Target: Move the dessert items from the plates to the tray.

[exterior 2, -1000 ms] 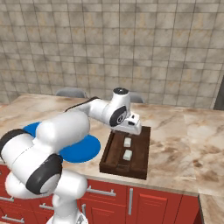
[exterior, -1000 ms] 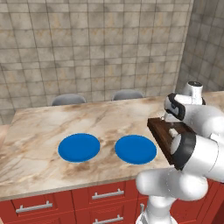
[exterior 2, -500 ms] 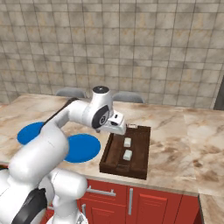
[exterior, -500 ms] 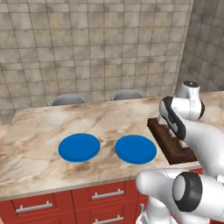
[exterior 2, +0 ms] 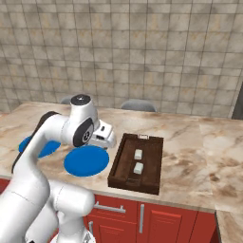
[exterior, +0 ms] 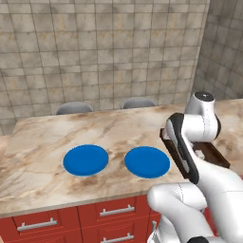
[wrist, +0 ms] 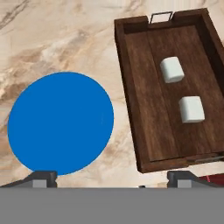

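Observation:
Two cream dessert cubes (wrist: 171, 69) (wrist: 191, 109) lie inside the dark wooden tray (wrist: 129, 87), one behind the other; the right base view shows them (exterior 2: 138, 154) (exterior 2: 138, 168) in the tray (exterior 2: 134, 185) too. Both blue plates (exterior: 86, 160) (exterior: 147, 162) are bare. My gripper (wrist: 113, 181) hangs open above the counter between the nearer plate (wrist: 61, 122) and the tray, its fingertips (wrist: 41, 178) wide apart with nothing between them. From the right base camera the hand (exterior 2: 104, 137) sits just left of the tray, above the plate (exterior 2: 87, 160).
The marble counter (exterior: 42, 142) runs to a tiled wall at the back and a front edge above red drawers (exterior 2: 156, 213). Two grey chair backs (exterior: 75, 107) rise behind the counter. My own arm hides part of the tray (exterior: 214, 155) in the left base view.
The arm has swung left, carrying the hand from above the tray to over the gap beside the nearer plate. The gripper stays open; the cubes stay in the tray.

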You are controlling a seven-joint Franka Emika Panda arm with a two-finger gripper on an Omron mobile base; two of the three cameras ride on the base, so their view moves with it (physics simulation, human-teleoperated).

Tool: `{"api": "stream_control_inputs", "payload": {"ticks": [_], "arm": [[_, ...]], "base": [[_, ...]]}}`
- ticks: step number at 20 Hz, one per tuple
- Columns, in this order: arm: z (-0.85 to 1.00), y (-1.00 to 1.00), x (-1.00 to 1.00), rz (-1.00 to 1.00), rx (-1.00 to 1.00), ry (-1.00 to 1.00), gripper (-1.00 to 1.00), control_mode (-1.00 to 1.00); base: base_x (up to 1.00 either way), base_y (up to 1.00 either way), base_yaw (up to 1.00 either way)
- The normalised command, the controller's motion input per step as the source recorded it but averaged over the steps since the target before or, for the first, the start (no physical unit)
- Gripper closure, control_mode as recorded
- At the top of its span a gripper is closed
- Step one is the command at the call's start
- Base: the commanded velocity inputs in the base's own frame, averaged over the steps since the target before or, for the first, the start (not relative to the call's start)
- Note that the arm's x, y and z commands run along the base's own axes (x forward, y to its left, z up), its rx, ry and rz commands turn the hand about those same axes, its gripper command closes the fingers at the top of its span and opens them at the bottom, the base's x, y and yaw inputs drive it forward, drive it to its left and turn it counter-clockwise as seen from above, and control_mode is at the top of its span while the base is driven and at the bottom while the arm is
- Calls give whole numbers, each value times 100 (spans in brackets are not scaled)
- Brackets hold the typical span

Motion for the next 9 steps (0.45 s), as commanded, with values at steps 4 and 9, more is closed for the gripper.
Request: {"api": "stream_control_inputs", "payload": {"ticks": [4, 9], "arm": [[34, 52, -62, 0, 0, -9, -100, -100], [37, 49, -62, 0, 0, -7, -100, -100]], "base": [[0, 0, 0], [0, 0, 0]]}}
